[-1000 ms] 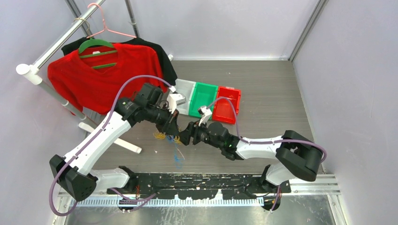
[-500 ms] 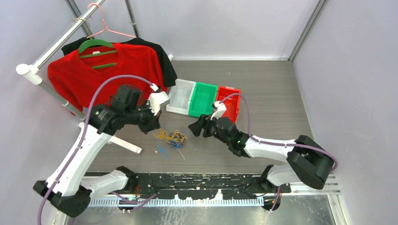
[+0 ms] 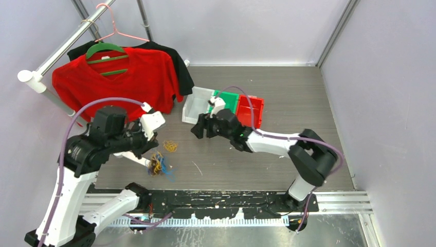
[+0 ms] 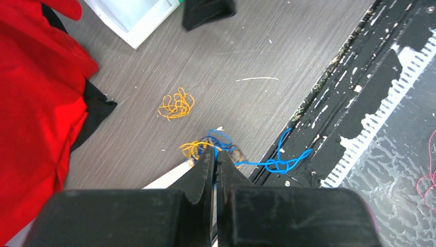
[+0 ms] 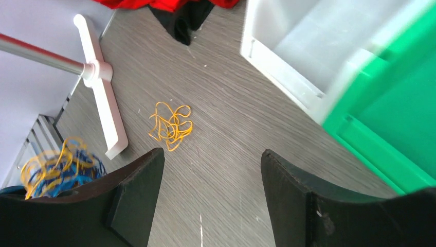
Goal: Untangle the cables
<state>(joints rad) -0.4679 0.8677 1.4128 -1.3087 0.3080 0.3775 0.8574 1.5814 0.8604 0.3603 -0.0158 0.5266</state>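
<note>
My left gripper [image 4: 215, 154] is shut on a clump of blue, orange and dark cables [image 4: 220, 142] and holds it above the table's near left edge [image 3: 157, 165]. A knotted blue strand [image 4: 280, 163] trails from the clump over the black base rail. A separate orange bundle [image 4: 176, 104] lies alone on the table; it also shows in the top view [image 3: 169, 146] and the right wrist view [image 5: 171, 123]. My right gripper [image 5: 211, 159] is open and empty, low over the table near the white bin [image 3: 198, 128]. The clump shows blurred at the right wrist view's lower left [image 5: 56, 164].
White [image 3: 194, 105], green [image 3: 230, 98] and red [image 3: 251, 110] bins stand in a row behind my right gripper. A clothes rack with a red shirt [image 3: 110, 77] stands at the left, its white foot [image 5: 105, 110] on the table near the orange bundle.
My left gripper took the clump and carried it left and nearer, leaving the orange bundle on the table. My right gripper drew back towards the white bin.
</note>
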